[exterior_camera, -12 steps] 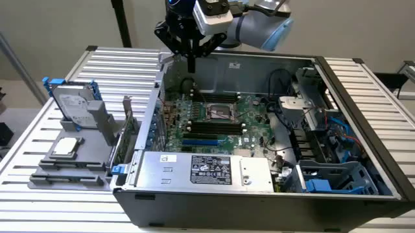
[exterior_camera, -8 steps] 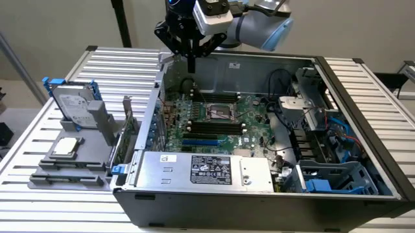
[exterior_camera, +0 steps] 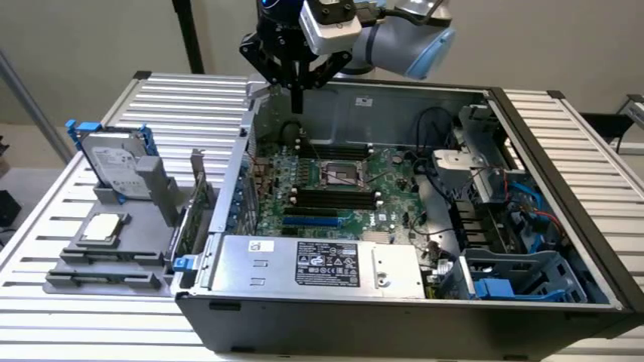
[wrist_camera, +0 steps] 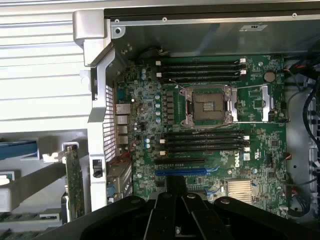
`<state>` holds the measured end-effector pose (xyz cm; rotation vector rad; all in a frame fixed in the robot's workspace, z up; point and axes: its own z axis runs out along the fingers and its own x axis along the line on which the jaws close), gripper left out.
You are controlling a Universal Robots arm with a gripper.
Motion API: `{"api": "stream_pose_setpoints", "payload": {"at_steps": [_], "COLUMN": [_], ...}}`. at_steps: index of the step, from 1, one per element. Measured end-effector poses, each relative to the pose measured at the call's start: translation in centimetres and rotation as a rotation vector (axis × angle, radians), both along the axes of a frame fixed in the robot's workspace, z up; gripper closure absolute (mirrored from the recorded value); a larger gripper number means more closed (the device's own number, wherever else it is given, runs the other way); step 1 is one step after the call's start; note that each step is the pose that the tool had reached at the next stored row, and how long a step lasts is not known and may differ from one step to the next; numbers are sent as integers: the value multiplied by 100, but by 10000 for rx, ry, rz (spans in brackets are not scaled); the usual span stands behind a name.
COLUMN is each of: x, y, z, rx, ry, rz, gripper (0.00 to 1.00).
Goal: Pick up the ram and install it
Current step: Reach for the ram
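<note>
- Soft, even light from above is falling on the slatted table (exterior_camera: 563, 136), keeping the exterior view bright and flat.
- The computer case (exterior_camera: 403, 332) is shading its own interior (darkest by the wall at the exterior view's right), leaving the motherboard (exterior_camera: 332, 188) dim.
- The power supply (exterior_camera: 302, 260) is catching a mild sheen.
- In the wrist view, the table is washing out towards white while the gripper (wrist_camera: 176, 182) is sinking into near-black.
</note>
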<state>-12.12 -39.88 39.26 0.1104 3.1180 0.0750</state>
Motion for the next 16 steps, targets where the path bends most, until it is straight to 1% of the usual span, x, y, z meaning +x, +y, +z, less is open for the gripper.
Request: {"api": "stream_pose_setpoints", "payload": {"at_steps": [2, 4, 9, 16], "x": [-11, -52, -195, -443], "y": [-1, -14, -66, -119], "z": [-2, -5, -21, -76], "rx": [-6, -18, -28, -35], "ry": [0, 2, 13, 43], "rz": [-1, 0, -1, 0], "gripper": [89, 89, 89, 89]}}
